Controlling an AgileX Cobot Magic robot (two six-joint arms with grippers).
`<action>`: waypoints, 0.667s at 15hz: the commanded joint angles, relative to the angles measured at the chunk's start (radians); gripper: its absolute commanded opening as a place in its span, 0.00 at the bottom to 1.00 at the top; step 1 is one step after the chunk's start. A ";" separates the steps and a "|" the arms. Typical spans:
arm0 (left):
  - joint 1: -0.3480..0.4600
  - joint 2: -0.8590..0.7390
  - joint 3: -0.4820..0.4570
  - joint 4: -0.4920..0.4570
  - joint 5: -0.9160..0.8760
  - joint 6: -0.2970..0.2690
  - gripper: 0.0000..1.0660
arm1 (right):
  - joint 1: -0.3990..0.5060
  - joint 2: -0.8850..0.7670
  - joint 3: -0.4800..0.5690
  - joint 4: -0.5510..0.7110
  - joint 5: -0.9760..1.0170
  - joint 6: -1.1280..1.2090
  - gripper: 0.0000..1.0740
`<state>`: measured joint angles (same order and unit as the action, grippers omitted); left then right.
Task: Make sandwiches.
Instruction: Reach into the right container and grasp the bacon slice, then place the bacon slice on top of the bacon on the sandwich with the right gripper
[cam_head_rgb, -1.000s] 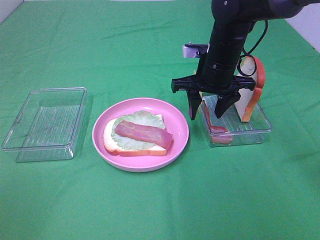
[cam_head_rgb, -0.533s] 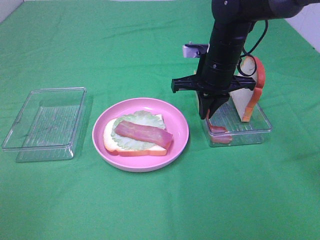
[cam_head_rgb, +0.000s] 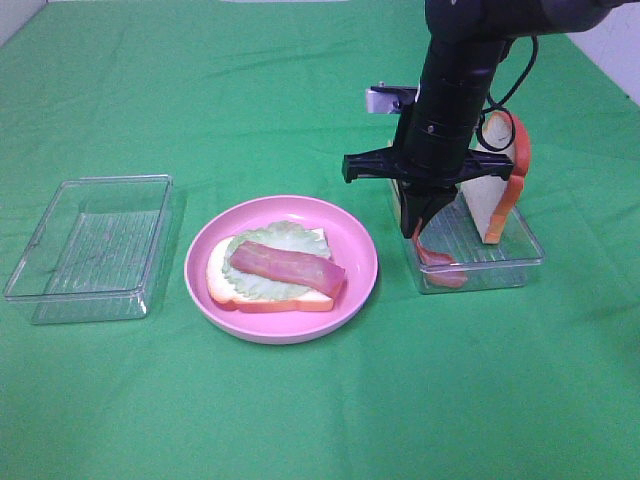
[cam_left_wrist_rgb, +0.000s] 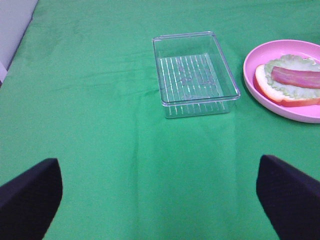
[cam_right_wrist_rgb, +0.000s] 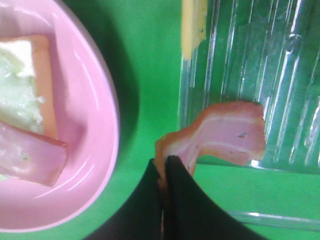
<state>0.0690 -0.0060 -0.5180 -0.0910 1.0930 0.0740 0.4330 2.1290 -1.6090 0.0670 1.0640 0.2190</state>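
A bread slice (cam_head_rgb: 262, 296) with lettuce (cam_head_rgb: 280, 243) and one bacon strip (cam_head_rgb: 287, 267) lies on the round pink plate (cam_head_rgb: 352, 240); it also shows in the left wrist view (cam_left_wrist_rgb: 287, 86). My right gripper (cam_head_rgb: 418, 230) is shut on one end of a second bacon strip (cam_head_rgb: 440, 266) at the left end of the right clear tray (cam_head_rgb: 500, 265). In the right wrist view the strip (cam_right_wrist_rgb: 225, 137) curls up from the tray into my shut gripper (cam_right_wrist_rgb: 164, 167). Another bread slice (cam_head_rgb: 495, 195) leans in that tray. Yellow cheese (cam_right_wrist_rgb: 194, 22) sits at its edge. My left gripper (cam_left_wrist_rgb: 157, 162) is open and empty above bare cloth.
An empty clear tray (cam_head_rgb: 90, 245) stands left of the plate, also in the left wrist view (cam_left_wrist_rgb: 195, 72). Green cloth (cam_head_rgb: 320, 400) covers the table. The right arm stands upright over the right tray.
My right gripper's fingers, open over the tray a second ago, have shut on the bacon strip and raised its end a little. The plate and left tray have not moved.
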 joint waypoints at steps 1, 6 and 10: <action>-0.005 -0.015 0.002 -0.010 -0.015 -0.008 0.95 | 0.000 -0.070 -0.002 0.040 0.043 -0.007 0.00; -0.005 -0.015 0.002 -0.011 -0.015 -0.008 0.95 | 0.001 -0.218 -0.002 0.135 0.066 -0.015 0.00; -0.005 -0.015 0.002 -0.011 -0.015 -0.008 0.95 | 0.014 -0.249 -0.002 0.559 -0.028 -0.297 0.00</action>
<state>0.0690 -0.0060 -0.5180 -0.0910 1.0930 0.0740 0.4420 1.8800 -1.6090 0.5820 1.0540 -0.0450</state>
